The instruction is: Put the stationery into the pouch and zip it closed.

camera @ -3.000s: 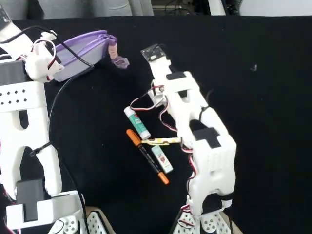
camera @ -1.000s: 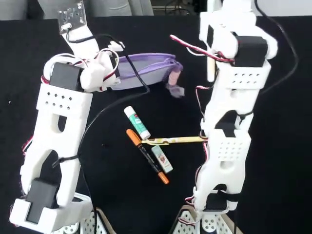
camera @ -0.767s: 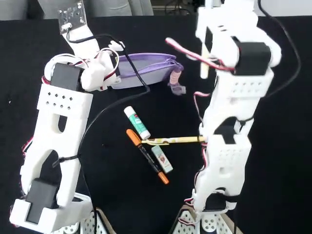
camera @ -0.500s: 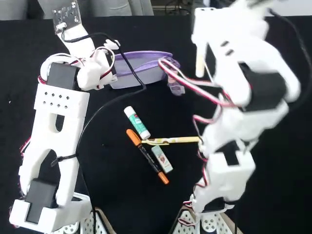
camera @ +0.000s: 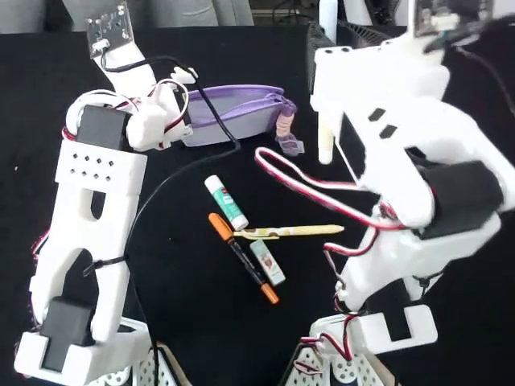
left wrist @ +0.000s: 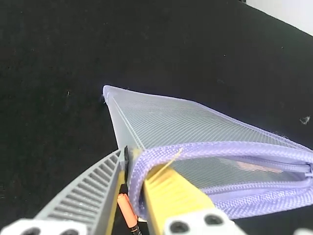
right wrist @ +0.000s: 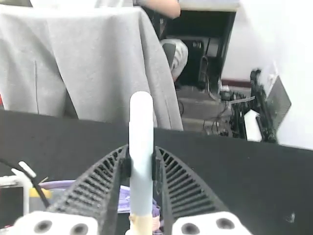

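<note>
Purple mesh pouch (camera: 233, 117) is at the far side of the black table (camera: 265, 64), its mouth open, with the left gripper (left wrist: 134, 164) pinching one end of the zip rim. The right gripper (right wrist: 142, 164) hangs high above the table, its jaws pressed on a white stick (right wrist: 141, 122) held upright. A glue stick (camera: 226, 202), an orange-tipped pen (camera: 244, 257), a yellow pencil (camera: 290, 232) and a small teal-labelled piece (camera: 267, 262) lie clustered between the arms, apart from the pouch.
</note>
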Robot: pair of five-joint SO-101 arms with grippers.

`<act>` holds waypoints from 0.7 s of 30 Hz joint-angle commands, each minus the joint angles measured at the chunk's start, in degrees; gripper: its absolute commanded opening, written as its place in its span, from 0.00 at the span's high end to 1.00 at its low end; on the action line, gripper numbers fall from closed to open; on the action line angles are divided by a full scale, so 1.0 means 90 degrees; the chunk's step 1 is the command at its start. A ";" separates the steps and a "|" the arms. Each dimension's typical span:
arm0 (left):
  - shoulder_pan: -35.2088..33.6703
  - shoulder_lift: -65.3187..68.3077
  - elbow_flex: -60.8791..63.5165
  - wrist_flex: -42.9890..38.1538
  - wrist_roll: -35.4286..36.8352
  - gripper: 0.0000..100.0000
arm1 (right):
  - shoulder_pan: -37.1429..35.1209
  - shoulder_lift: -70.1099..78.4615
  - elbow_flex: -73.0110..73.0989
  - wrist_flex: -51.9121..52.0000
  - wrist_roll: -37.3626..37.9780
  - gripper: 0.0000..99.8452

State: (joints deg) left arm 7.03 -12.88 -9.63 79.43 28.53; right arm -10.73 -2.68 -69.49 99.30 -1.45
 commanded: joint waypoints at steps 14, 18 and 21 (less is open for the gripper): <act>-0.0103 -0.0176 0.0044 -0.0107 0.0078 0.97 | -0.0410 -0.1118 0.1607 -0.0352 0.0029 0.99; -0.0103 -0.0498 0.0132 -0.0088 0.0078 0.97 | -0.0430 -0.1177 0.2750 -0.1162 0.0029 0.99; -0.0103 -0.0723 0.0337 -0.0127 0.0078 0.97 | -0.0391 -0.1206 0.3609 -0.1856 0.0029 0.99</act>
State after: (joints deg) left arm 6.95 -15.69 -7.52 79.43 28.53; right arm -14.07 -11.38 -45.14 90.68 -1.45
